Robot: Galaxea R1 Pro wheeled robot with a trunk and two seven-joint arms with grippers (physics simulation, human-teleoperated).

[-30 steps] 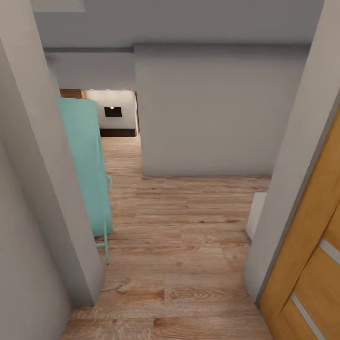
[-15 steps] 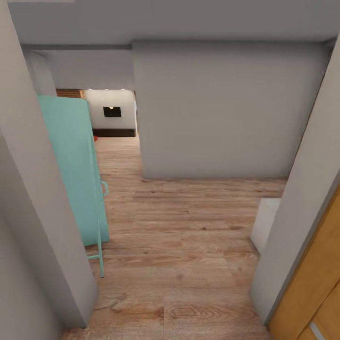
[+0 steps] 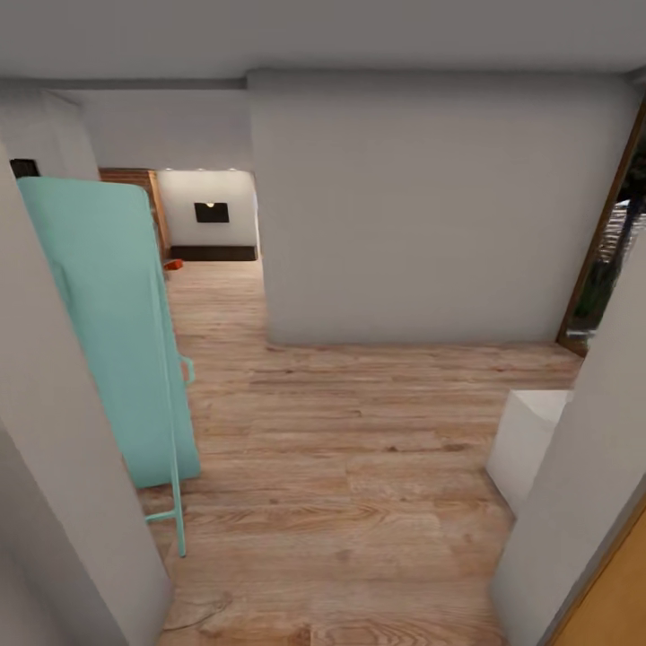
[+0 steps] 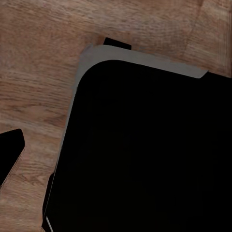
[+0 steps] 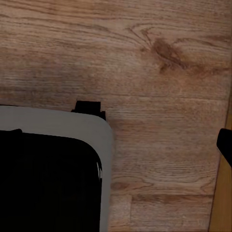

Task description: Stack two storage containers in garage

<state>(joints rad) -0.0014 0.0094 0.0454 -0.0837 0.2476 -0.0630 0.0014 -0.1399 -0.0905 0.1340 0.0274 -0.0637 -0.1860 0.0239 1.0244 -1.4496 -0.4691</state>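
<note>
1. Storage container [image 3: 173, 265]: a small orange-red shape lying on the light wood plank floor [image 3: 359, 431]. It lies far down the passage at the threshold of the living room [image 3: 211, 224], just past the right edge of the teal panel. It is too small for its walls or rim to be made out. The second container cannot be identified.
2. Living room: through the opening show a pale lit wall, a dark square recess and a dark base strip, with brickwork [image 3: 130, 179] at the left.
3. Near field, head view: the teal panel [image 3: 108, 332] leans on a thin teal frame at the left. A plain grey wall [image 3: 431, 206] stands ahead and a white box [image 3: 529, 440] sits low at the right.
4. Change from the frame half a second earlier: the whole view has shifted, so the camera has moved. A wood-framed glass door [image 3: 606, 269] has entered at the right. The orange wooden door [image 3: 619, 610] is reduced to a corner. The container shows more fully.
5. Wrist views: each shows the robot's dark, grey-rimmed base [image 4: 145, 145] over the planks.
6. Left gripper and right gripper: whether the jaws are open or closed cannot be told.
</note>
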